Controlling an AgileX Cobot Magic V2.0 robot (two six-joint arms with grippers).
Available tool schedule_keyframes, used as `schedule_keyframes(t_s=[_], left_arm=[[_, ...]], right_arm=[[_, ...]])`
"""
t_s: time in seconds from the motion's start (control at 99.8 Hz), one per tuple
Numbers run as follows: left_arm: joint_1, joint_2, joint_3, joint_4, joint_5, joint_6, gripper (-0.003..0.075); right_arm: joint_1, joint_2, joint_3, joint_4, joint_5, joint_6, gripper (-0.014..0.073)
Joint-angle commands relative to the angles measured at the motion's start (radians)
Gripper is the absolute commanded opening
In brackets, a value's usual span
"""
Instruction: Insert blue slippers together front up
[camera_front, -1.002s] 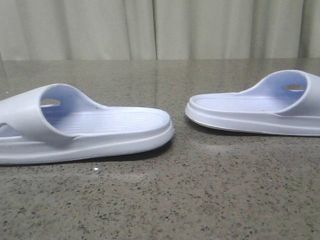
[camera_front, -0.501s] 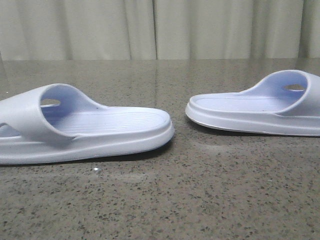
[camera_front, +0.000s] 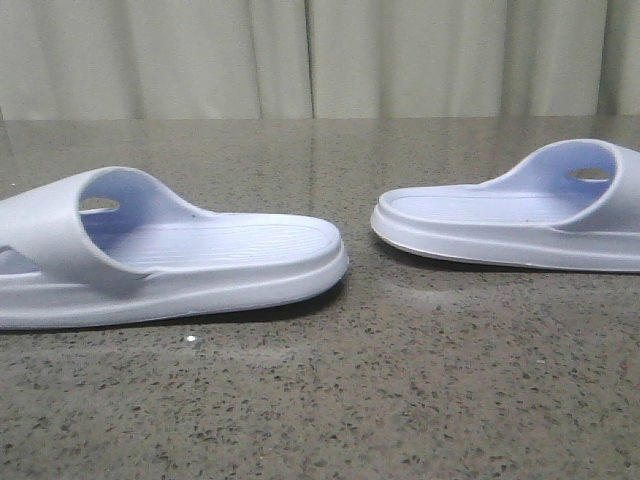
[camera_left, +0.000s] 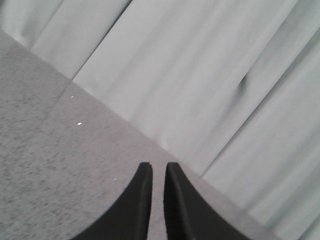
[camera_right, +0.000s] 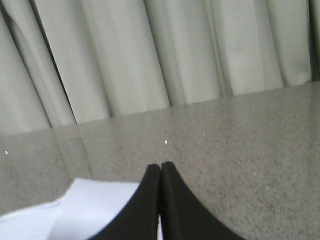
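Resting soles-down on the speckled grey stone table (camera_front: 400, 390) are two pale lavender-blue foam slippers, each with a ribbed footbed, thick sole and wide strap. The nearer slipper (camera_front: 170, 255) is cut off at the frame's left edge; its open heel end faces the other slipper (camera_front: 510, 215), a small gap away and farther back, itself cropped. Behind hangs a pleated pale curtain (camera_front: 320, 55). Left gripper (camera_left: 158, 170): fingertips barely parted, empty. Right gripper (camera_right: 160, 167): tips together, holding nothing, above a slipper edge.
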Motion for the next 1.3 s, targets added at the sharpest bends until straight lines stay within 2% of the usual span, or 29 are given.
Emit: schedule_keyframes(t_s=[0.0, 0.16, 0.341, 0.511, 0.581, 0.681, 0.822, 0.852, 0.902, 1.002, 1.292], left_arm=[[0.001, 0.027, -0.106, -0.086, -0.029, -0.008, 0.0015], [0.001, 0.152, -0.281, -0.115, 0.046, -0.008, 0.0015], [0.001, 0.346, -0.469, -0.168, 0.133, -0.008, 0.0015], [0.001, 0.451, -0.517, -0.165, 0.145, 0.001, 0.0016], [0.001, 0.470, -0.517, -0.147, 0.145, 0.009, 0.0023], [0.001, 0.482, -0.517, -0.136, 0.140, 0.065, 0.0102], [0.001, 0.482, -0.517, -0.134, 0.104, 0.129, 0.0353], [0.001, 0.482, -0.517, -0.134, 0.088, 0.129, 0.0413], [0.001, 0.482, -0.517, -0.125, 0.064, 0.129, 0.0468], [0.001, 0.482, -0.517, -0.103, 0.069, 0.131, 0.0484], [0.026, 0.507, -0.513, -0.071, 0.201, 0.108, 0.0484]], right_arm=[[-0.005, 0.025, -0.121, 0.022, -0.007, 0.014, -0.0106], [-0.005, 0.150, -0.297, 0.022, 0.074, 0.017, -0.0106], [-0.005, 0.332, -0.495, 0.120, 0.149, 0.046, -0.0106], [-0.005, 0.448, -0.577, 0.135, 0.134, 0.046, -0.0104], [-0.005, 0.472, -0.581, 0.158, 0.104, 0.046, -0.0070], [-0.005, 0.490, -0.581, 0.196, 0.074, 0.046, 0.0060], [-0.005, 0.498, -0.581, 0.201, 0.042, 0.046, 0.0307], [-0.005, 0.500, -0.581, 0.201, 0.026, 0.046, 0.0347], [-0.005, 0.503, -0.581, 0.201, 0.008, 0.046, 0.0398], [-0.005, 0.503, -0.583, 0.201, -0.008, 0.046, 0.0415], [-0.005, 0.503, -0.583, 0.210, 0.003, 0.048, 0.0415]])
